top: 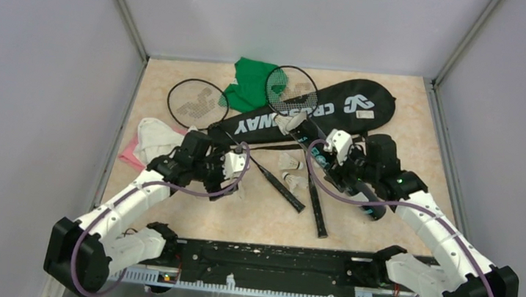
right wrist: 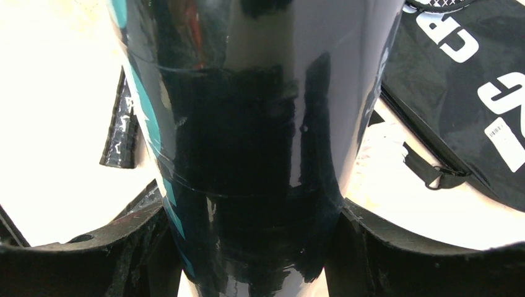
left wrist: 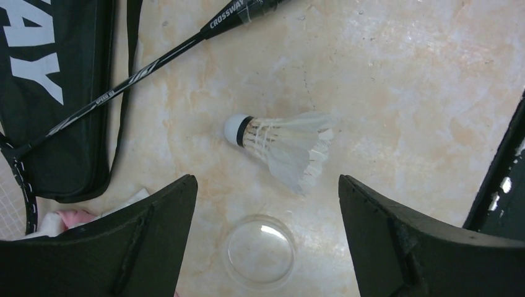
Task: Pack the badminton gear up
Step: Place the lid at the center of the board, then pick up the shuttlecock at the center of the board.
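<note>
A: The left gripper (left wrist: 266,185) is spread wide over a shuttlecock (left wrist: 278,145) lying on its side on the table (left wrist: 402,80).
B: And the right gripper (right wrist: 251,216)?
A: It pinches the black tube (right wrist: 247,93). Farther back lies the racket bag (top: 369,93), one racket (top: 286,90) across it.

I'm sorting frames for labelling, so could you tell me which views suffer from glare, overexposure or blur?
Right wrist: the table is blown out to near white, and the glossy tube mirrors its surroundings. Left wrist: the shuttlecock is sharp, with a small glint on the clear disc. Top external: evenly lit, no strong glare.
</note>
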Robot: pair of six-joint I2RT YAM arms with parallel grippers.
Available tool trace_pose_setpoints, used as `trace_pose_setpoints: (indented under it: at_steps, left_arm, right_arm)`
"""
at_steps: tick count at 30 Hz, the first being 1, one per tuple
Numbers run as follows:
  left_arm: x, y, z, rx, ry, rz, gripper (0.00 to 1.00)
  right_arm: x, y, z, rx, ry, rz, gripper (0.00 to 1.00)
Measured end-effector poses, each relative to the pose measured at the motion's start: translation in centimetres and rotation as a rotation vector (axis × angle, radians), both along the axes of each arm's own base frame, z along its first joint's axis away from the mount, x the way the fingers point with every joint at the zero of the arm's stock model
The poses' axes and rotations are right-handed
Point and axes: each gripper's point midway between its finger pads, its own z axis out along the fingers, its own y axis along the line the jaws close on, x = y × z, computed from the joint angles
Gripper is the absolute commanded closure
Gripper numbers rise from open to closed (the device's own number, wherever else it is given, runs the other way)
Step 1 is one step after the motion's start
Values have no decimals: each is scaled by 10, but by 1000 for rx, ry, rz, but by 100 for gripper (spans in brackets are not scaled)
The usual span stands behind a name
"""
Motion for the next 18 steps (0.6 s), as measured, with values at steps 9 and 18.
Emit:
trace_pose_setpoints:
  at_steps: [9,18]
  left_arm:
    - [4,-5,-18,20,-26,-11,21]
    - [5,-9,-34,65,-71,-35,42]
  right_arm:
    - [0,-2,-2,6,8,-8,71]
    - [0,-2,-2,6,8,-8,70]
